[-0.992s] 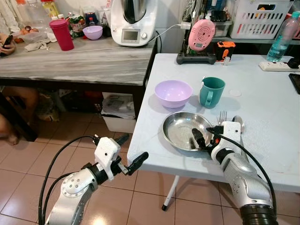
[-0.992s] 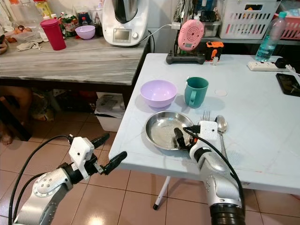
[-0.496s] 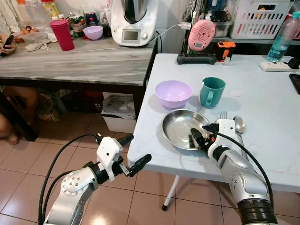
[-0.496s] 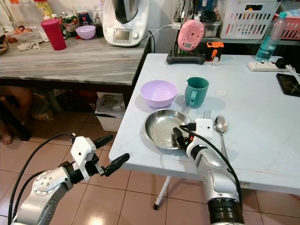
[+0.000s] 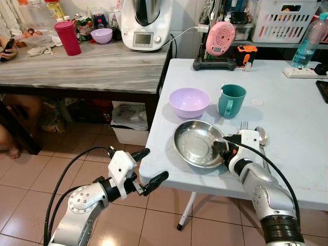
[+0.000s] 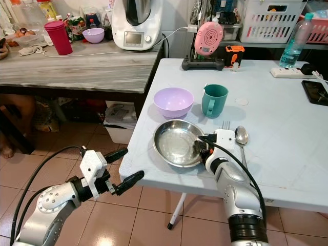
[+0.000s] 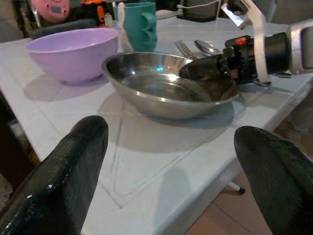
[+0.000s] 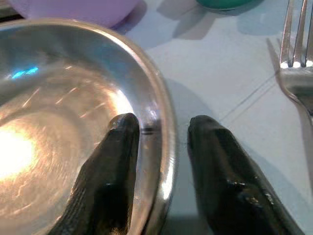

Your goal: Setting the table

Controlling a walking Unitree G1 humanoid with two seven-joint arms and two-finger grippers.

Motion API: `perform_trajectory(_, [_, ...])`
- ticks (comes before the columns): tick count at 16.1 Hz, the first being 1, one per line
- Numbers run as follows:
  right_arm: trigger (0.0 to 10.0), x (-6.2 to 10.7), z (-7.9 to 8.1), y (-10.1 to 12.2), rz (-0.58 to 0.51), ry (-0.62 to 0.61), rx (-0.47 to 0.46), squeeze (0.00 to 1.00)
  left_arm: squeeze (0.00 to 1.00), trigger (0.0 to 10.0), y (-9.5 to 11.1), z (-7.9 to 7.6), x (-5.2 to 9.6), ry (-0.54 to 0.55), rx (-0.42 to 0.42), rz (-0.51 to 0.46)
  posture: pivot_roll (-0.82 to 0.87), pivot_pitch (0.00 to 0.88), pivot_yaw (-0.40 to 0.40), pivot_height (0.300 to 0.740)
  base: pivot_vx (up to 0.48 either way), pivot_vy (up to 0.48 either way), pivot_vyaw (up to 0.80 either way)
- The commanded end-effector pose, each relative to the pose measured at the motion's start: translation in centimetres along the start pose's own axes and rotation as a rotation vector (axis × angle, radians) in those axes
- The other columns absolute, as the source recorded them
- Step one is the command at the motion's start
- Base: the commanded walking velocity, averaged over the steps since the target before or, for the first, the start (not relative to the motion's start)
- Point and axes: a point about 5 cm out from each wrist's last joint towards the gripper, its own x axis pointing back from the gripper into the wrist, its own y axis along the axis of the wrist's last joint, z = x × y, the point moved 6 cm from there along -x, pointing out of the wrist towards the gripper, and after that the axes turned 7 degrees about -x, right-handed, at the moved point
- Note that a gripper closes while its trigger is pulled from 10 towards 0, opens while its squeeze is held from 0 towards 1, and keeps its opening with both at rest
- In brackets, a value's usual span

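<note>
Counted on the white table (image 5: 297,118): one steel plate (image 5: 197,143), one large purple bowl (image 5: 189,101), one teal mug (image 5: 231,100), one fork (image 5: 244,126), one spoon (image 5: 261,136), one water bottle (image 5: 309,42), one pink gadget (image 5: 220,38). On the grey counter (image 5: 92,69): one small purple bowl (image 5: 101,35), one red tumbler (image 5: 67,38), one kitchen machine (image 5: 145,23). One white basket (image 5: 284,14) is seen behind. Bowls total two. Two grippers are counted: left gripper (image 5: 144,167), right gripper (image 5: 219,149).
</note>
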Motion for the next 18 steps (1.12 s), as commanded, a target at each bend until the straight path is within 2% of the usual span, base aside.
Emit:
perform_trajectory(1, [0.0, -0.1, -0.7, -1.4, 0.059, -0.035, -0.047, 0.0, 0.0, 10.0, 0.1, 0.4, 0.1, -0.01, -0.059, 0.01, -0.23, 0.0, 0.061, 0.74, 0.0, 0.0, 0.0])
perform_trajectory(3, [0.0, 0.0, -0.8, -1.2, 0.057, -0.048, -0.075, 0.0, 0.0, 10.0, 0.1, 1.1, 0.1, 0.025, -0.112, 0.015, -0.23, 0.0, 0.062, 0.74, 0.0, 0.0, 0.0])
perform_trajectory(5, [0.0, 0.0, -1.0, -0.9, 0.053, -0.082, -0.16, 0.0, 0.0, 10.0, -0.1, 1.8, 0.2, 0.06, -0.163, 0.022, -0.24, 0.0, 0.062, 0.74, 0.0, 0.0, 0.0])
perform_trajectory(11, [0.0, 0.4, -2.3, -0.3, 0.042, -0.179, -0.269, 0.0, 0.0, 10.0, -0.4, 2.2, -0.1, 0.079, -0.167, 0.016, -0.24, 0.0, 0.062, 0.74, 0.0, 0.0, 0.0])
perform_trajectory(12, [0.0, 0.5, -2.4, 0.1, 0.035, -0.196, -0.309, 0.0, 0.0, 10.0, -0.3, 2.3, -0.2, 0.084, -0.169, 0.009, -0.24, 0.0, 0.062, 0.74, 0.0, 0.0, 0.0])
perform_trajectory(14, [0.0, 0.7, -2.2, 1.0, 0.009, -0.196, -0.292, 0.0, 0.0, 10.0, -0.2, 2.6, -0.2, 0.104, -0.175, 0.006, -0.24, 0.0, 0.061, 0.74, 0.0, 0.0, 0.0])
perform_trajectory(15, [3.3, 0.9, -1.5, 2.0, -0.019, -0.178, -0.249, 0.0, 0.0, 10.0, -0.2, 3.4, -0.2, 0.158, -0.179, 0.009, -0.24, 0.0, 0.06, 0.74, 0.0, 0.0, 0.0])
perform_trajectory(16, [10.0, 1.2, -0.9, 3.1, -0.058, -0.17, -0.195, 0.0, 0.0, 10.0, -0.5, 4.5, -0.2, 0.222, -0.167, 0.028, -0.25, 0.0, 0.06, 0.74, 0.0, 0.0, 0.0])
perform_trajectory(18, [10.0, 1.7, 0.2, 5.0, -0.143, -0.15, -0.144, 0.0, 0.0, 10.0, -0.5, 6.3, -0.1, 0.336, -0.15, 0.04, -0.25, 0.0, 0.057, 0.74, 0.0, 0.0, 0.0])
